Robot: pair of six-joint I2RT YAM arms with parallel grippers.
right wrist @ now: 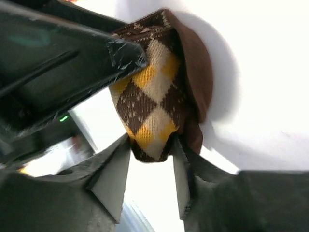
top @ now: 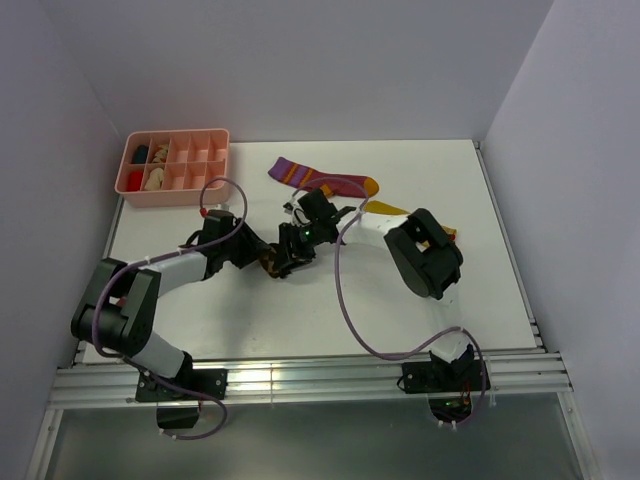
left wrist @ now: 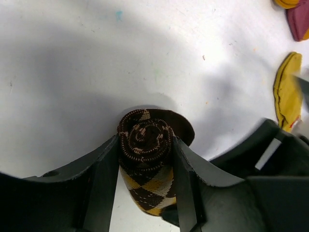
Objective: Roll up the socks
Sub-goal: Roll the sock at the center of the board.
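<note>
A brown-and-tan diamond-check sock [left wrist: 149, 186], rolled into a tight cylinder, stands between the two arms at mid-table [top: 272, 262]. My left gripper [left wrist: 146, 142] is shut on it, one finger pressed against each side of the roll. My right gripper [right wrist: 151, 145] is open, and its fingertips flank the lower end of the same sock [right wrist: 154, 96]. A maroon sock [top: 320, 180] with a purple cuff and orange toe lies flat behind the grippers. A mustard-yellow sock [top: 385, 210] lies next to it, partly under the right arm.
A pink compartment tray [top: 175, 190] with small items sits at the back left corner. Walls close the table on the left, back and right. The right arm's elbow [top: 425, 255] hangs over the right half of the table.
</note>
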